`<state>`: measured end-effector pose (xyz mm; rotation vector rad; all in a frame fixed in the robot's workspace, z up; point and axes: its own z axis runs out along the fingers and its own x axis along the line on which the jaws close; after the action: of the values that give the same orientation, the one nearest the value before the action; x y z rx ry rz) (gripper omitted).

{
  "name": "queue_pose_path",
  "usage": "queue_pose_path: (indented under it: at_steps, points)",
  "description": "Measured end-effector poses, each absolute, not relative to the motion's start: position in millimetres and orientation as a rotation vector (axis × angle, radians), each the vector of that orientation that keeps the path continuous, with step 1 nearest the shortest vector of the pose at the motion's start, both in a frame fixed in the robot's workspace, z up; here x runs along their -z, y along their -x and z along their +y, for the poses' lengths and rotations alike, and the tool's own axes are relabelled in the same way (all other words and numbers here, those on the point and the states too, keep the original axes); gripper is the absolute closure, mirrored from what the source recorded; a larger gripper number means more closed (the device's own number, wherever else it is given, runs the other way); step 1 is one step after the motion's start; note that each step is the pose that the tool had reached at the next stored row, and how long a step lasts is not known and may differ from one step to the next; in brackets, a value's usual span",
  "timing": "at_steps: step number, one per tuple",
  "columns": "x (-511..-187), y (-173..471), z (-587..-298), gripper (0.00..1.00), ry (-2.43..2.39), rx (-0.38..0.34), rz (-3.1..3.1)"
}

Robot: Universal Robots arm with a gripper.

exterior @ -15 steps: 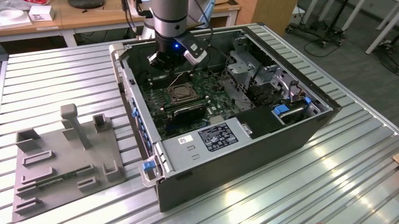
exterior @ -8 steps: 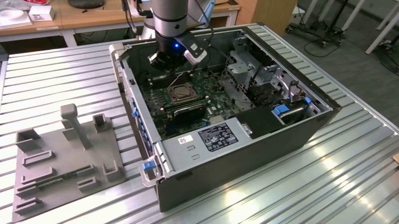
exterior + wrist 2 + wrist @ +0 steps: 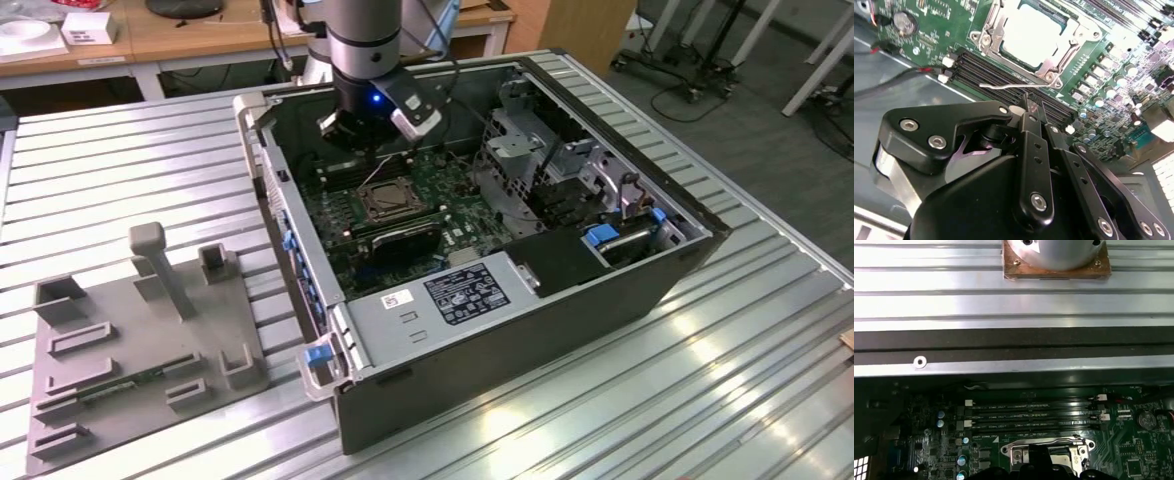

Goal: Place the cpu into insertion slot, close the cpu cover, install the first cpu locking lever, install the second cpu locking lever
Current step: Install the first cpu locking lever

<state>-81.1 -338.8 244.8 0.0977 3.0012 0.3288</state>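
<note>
The cpu, a pale square chip, lies in the insertion slot on the green motherboard. The silver cpu cover lies flat around it as a frame. A thin metal locking lever stands out along the slot's side, over the black memory slots. My gripper hangs over those slots with its black fingers closed together, the tips right at the lever; I cannot tell whether they touch it. In the exterior view the gripper is just behind the slot. The first wrist view shows the slot behind dark fingertips.
The open computer case lies on a slatted metal table. Its side wall and a drive cage flank the board. A grey fixture plate with upright blocks sits at the exterior view's left. Cables run near the board's edge.
</note>
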Motion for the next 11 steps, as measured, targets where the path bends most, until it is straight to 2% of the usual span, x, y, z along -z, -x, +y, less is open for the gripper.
queue_pose_path:
  at_steps: [11]
  points:
    - [-244.6,81.1,-338.7,0.89,-0.269,-0.348,2.978]
